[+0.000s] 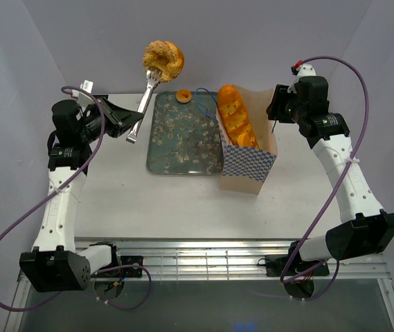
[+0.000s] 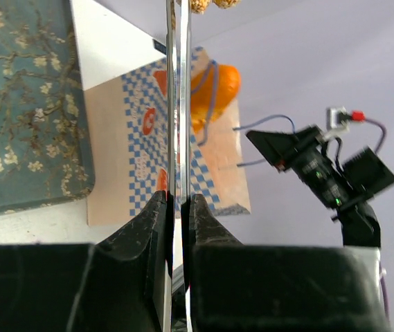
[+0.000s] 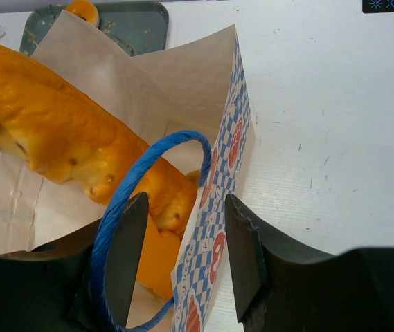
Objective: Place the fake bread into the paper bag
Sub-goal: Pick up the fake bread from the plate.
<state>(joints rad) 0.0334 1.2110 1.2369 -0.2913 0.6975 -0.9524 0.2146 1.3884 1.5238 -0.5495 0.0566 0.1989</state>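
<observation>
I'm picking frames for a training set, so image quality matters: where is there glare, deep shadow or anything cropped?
Top view: even light, sharp, no strong glare. Left wrist view: a white glare patch on the tray, the tongs mirror-bright and seen edge-on, the pastry cropped at the top edge. Right wrist view: the near jaws are almost black with little detail, and the baguette is cut off at the left edge.

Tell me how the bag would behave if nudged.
The bag probably tips easily: it stands upright and narrow, with the baguette sticking out of its top. Its thin paper walls likely flex rather than resist. It might also slide on the smooth table.
</observation>
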